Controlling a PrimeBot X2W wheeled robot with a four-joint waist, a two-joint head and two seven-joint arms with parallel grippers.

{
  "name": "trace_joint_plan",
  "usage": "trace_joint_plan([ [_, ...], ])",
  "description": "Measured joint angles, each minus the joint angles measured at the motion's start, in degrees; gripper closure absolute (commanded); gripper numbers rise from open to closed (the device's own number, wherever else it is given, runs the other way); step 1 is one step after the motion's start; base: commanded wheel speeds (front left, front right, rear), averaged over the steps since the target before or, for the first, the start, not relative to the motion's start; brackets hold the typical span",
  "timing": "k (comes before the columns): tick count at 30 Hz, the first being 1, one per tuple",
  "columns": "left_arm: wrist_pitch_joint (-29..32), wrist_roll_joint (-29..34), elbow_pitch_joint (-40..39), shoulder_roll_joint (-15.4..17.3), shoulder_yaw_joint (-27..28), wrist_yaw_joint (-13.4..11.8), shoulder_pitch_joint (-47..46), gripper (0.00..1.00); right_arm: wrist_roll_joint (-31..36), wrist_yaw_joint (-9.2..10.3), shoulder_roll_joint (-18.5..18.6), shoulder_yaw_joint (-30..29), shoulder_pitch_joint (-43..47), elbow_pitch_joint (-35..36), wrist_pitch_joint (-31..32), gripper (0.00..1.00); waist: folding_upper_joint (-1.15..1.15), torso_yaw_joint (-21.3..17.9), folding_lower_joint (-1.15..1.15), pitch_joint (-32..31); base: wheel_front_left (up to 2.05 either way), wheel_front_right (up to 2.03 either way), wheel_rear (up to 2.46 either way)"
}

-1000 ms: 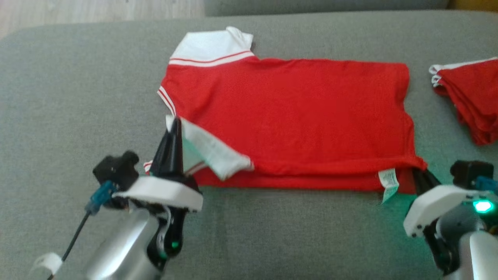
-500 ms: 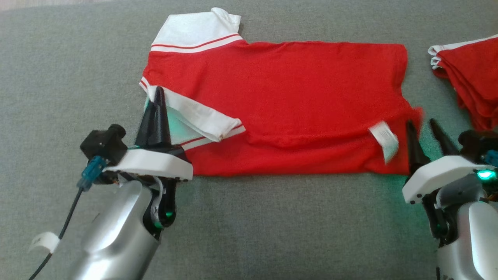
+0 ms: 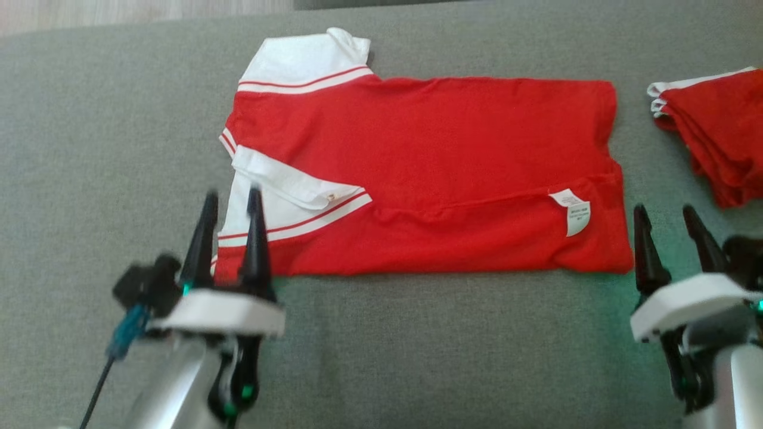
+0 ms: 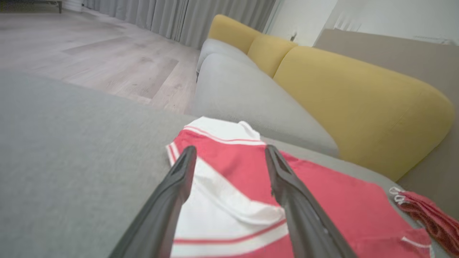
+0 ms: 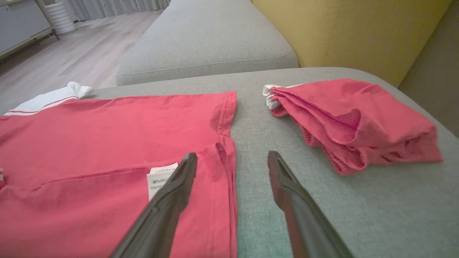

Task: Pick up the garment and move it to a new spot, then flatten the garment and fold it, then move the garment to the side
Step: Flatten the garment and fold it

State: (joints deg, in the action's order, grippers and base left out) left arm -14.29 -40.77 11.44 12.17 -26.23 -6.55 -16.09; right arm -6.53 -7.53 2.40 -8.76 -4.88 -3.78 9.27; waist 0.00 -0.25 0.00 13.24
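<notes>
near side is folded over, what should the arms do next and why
Probably reach the left gripper to the far white sleeve and fold it inward: both it and the right gripper stand open, holding nothing, and that sleeve sticks out past the body of the red shirt.

No legible text. White care label [image 3: 571, 211] on red garment [image 3: 447, 149]: print too blurred to read.
</notes>
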Motion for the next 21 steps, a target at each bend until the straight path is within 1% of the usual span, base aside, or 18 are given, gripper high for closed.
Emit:
trace_joint_plan([
  [2, 1.54, -0.87, -0.58, 1.11, 0.32, -0.79, 3.36, 0.0, -0.01, 0.0, 0.0, -0.22, 1.72, 0.78, -0.2, 0.0, 0.0, -0.17, -0.01, -0.68, 0.0, 0.0, 0.0],
  [4, 3.72, -2.87, -0.57, 1.97, 1.29, -2.57, 6.36, 0.0, -0.02, 0.0, 0.0, -0.36, 3.11, 1.47, -0.19, 0.0, 0.0, -0.38, -0.01, -1.22, 0.0, 0.0, 0.0],
  [6, 6.28, -4.66, -0.48, 2.86, 2.22, -3.77, 9.06, 0.0, -0.03, 0.0, -0.02, -0.35, 4.0, 2.09, -0.18, 0.0, 0.0, -0.7, -0.01, -1.54, 0.0, 0.0, 0.0],
  [9, 9.39, -7.16, -0.54, 3.61, 2.83, -4.81, 11.68, 0.0, -0.24, 0.0, -0.02, -0.33, 4.46, 2.75, -0.09, 0.0, 0.0, -1.17, -0.01, -1.65, 0.0, 0.0, 0.0],
  [12, 11.81, -9.13, -0.85, 3.59, 3.28, -5.08, 12.2, 0.0, -0.53, 0.0, -0.02, -0.21, 4.44, 3.15, 0.27, 0.0, 0.0, -1.49, -0.01, -1.38, 0.0, 0.0, 0.0],
  [17, 13.59, -11.79, -0.74, 3.36, 4.03, -4.97, 11.68, 0.0, -0.53, 0.0, -0.02, 0.99, 4.35, 2.8, 1.1, 0.0, 0.0, -1.91, 0.0, -0.41, 0.0, 0.0, 0.0],
  [21, 14.26, -12.72, 0.01, 3.1, 4.05, -3.94, 10.92, 0.0, -0.53, 0.0, -0.02, 1.53, 4.21, 1.36, 1.11, 0.0, 0.0, -2.31, 0.0, 0.36, 0.0, 0.0, 0.0],
])
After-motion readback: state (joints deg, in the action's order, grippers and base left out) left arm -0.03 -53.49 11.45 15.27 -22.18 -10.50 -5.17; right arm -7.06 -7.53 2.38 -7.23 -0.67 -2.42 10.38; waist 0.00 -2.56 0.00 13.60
